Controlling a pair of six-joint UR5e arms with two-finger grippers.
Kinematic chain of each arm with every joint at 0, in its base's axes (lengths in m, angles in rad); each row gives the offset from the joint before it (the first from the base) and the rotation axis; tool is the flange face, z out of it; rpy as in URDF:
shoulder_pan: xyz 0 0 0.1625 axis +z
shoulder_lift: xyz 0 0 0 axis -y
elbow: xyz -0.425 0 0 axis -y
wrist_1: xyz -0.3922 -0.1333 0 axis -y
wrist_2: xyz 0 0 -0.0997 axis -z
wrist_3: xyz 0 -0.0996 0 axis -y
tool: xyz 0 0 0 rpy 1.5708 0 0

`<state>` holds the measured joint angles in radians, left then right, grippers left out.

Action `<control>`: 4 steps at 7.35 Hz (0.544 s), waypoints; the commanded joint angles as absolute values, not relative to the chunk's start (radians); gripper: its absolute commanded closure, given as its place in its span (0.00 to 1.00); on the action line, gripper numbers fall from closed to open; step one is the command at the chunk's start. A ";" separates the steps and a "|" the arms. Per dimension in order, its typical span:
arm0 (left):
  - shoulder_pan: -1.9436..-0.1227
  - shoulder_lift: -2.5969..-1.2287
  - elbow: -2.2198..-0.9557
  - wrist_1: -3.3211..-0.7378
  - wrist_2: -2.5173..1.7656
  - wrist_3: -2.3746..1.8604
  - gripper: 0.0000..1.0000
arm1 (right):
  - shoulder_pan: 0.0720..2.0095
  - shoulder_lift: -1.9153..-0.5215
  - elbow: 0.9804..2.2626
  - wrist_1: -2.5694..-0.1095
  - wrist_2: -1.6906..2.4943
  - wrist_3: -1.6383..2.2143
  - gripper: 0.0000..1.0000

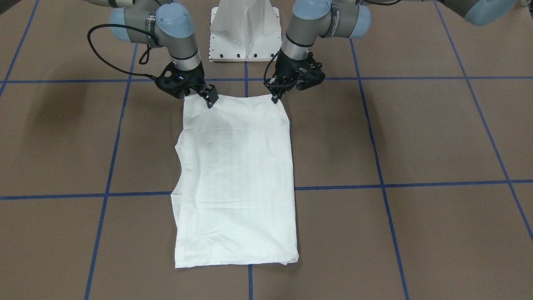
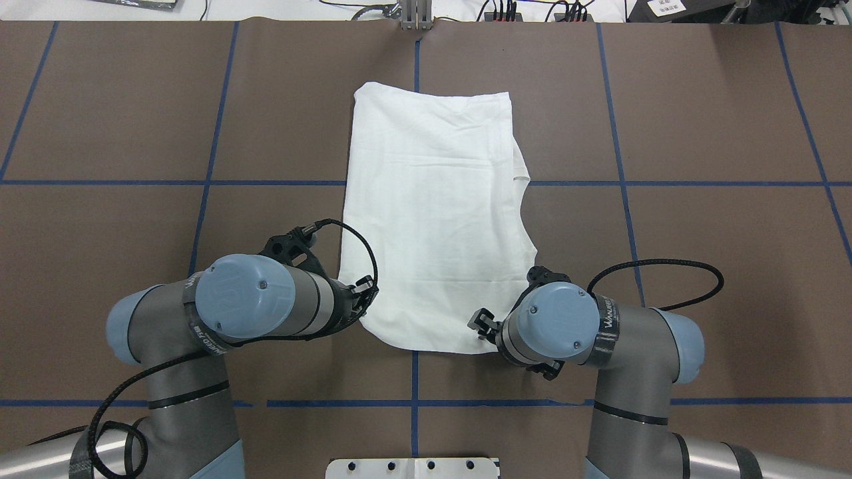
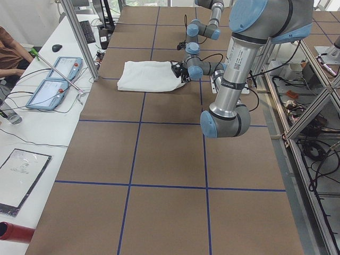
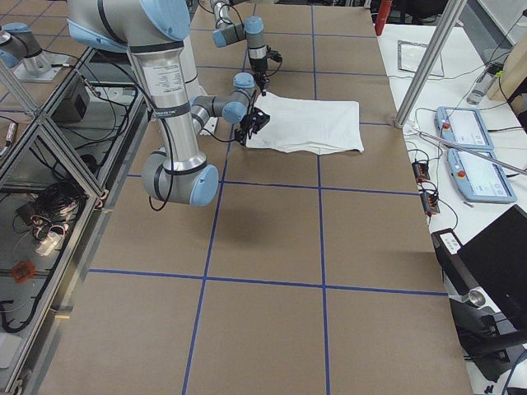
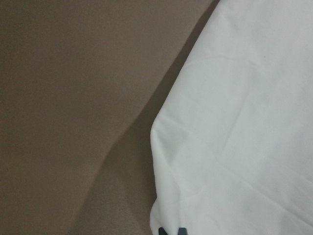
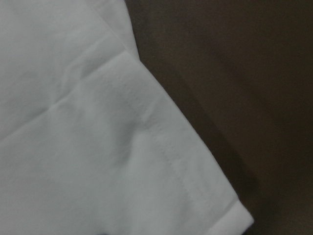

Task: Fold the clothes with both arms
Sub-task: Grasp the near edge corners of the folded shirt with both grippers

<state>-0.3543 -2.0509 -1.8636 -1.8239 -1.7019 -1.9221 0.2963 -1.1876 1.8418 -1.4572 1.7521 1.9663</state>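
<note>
The white T-shirt (image 1: 237, 175) lies folded into a long strip in the middle of the brown table, also seen from overhead (image 2: 432, 199). My left gripper (image 2: 365, 293) is at the shirt's near left corner, on the right side of the front view (image 1: 275, 98). Its dark fingertips (image 5: 168, 230) are closed on the cloth edge (image 5: 234, 122). My right gripper (image 2: 480, 324) is at the near right corner, wide open. The right wrist view shows a hemmed corner (image 6: 73, 147) raised over its shadow; its fingers are out of frame.
The white metal pedestal base (image 1: 245, 33) stands just behind the grippers at the robot's side (image 2: 413, 468). Blue tape lines (image 2: 206, 183) grid the table. An operators' bench with tablets (image 3: 53, 79) runs along the far edge.
</note>
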 commanded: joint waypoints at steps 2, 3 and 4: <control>-0.354 -2.051 -1.864 -1.825 -1.701 -1.922 1.00 | 0.291 -1.189 1.847 -1.459 1.752 1.973 0.01; -0.354 -2.051 -1.864 -1.824 -1.701 -1.922 1.00 | 0.294 -1.184 1.853 -1.465 1.752 1.974 0.04; -0.354 -2.051 -1.864 -1.825 -1.701 -1.922 1.00 | 0.295 -1.186 1.852 -1.465 1.749 1.974 0.11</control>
<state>-0.3543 -2.0509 -1.8638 -1.8247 -1.7012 -1.9221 0.2933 -1.1863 1.8501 -1.4628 1.7511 1.9733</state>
